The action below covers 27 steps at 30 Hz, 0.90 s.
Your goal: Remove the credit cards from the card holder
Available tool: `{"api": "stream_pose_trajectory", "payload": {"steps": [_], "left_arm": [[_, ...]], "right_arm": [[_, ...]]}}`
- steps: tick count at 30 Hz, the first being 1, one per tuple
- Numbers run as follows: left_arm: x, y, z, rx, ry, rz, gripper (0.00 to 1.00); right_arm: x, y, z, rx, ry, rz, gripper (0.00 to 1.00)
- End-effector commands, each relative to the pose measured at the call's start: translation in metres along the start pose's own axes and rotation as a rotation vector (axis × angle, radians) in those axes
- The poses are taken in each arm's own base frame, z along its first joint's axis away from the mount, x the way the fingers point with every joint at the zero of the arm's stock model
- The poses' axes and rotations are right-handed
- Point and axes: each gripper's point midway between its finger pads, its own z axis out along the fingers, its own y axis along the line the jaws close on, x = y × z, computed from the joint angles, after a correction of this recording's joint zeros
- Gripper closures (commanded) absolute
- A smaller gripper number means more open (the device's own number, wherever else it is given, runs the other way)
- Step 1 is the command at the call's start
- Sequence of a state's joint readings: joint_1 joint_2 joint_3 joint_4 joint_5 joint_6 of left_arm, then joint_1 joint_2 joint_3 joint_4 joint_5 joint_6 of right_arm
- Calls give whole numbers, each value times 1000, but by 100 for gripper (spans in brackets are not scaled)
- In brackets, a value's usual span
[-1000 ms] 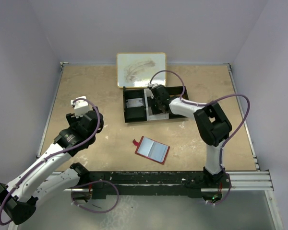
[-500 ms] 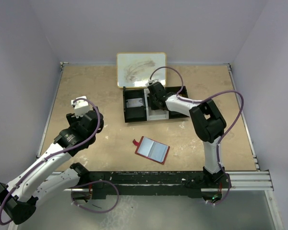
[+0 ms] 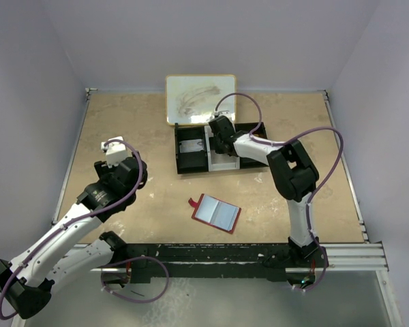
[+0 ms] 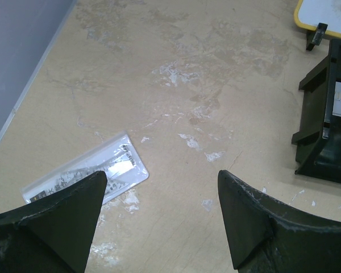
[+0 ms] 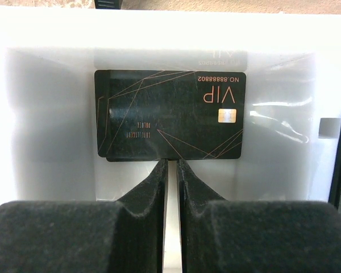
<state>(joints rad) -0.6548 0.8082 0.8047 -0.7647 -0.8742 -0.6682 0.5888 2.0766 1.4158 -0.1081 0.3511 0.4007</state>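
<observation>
The red card holder (image 3: 216, 213) lies open and flat on the table, pale sleeves up and tab at its left. A black VIP card (image 5: 170, 115) lies flat in the tray's (image 3: 184, 165) white middle compartment, a pale card (image 3: 191, 146) in the left one.

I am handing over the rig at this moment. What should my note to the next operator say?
Left gripper: open wide, empty, above the table beside a clear printed packet.
Right gripper: jaws almost together, tips at the edge of the black VIP card in the tray's white compartment; grip unclear.
Card holder: open on the table, in front of the tray.
Done: black card in the tray.
Left: check the holder's sleeves; their contents are unreadable.
</observation>
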Motion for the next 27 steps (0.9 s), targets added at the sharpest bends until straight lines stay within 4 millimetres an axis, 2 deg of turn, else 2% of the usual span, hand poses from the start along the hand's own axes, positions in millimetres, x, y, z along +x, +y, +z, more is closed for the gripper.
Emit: {"api": "stream_pose_trajectory", "payload": {"steps": [1,5,10,14,18,21,23,27], "left_arm": [[-12,-3,-2,8,-30,-25,24],[-12,-3,-2,9,-30,-27,24],[-10,-9,-2,43,-17,-17,23],[-7,-14,-2,73,-6,-11,23],[-5,-20,-2,105,6,0,23],[0,-28,-2,142,24,18,24],[4,-34,-1,162,41,32,24],[12,-45,1,200,79,65,24]], "right_arm": [[-3,-5,1,28,4,-15,86],[-24,1,-25,-41,-49,0,81],[-57,-1,-82,-128,-167,24,72],[-62,-15,-127,-161,-244,72,61],[-30,-26,-158,-221,-240,148,56],[6,-22,-177,-335,-203,212,55],[34,-15,-188,-417,-162,265,55],[83,13,-213,-578,-107,342,54]]}}
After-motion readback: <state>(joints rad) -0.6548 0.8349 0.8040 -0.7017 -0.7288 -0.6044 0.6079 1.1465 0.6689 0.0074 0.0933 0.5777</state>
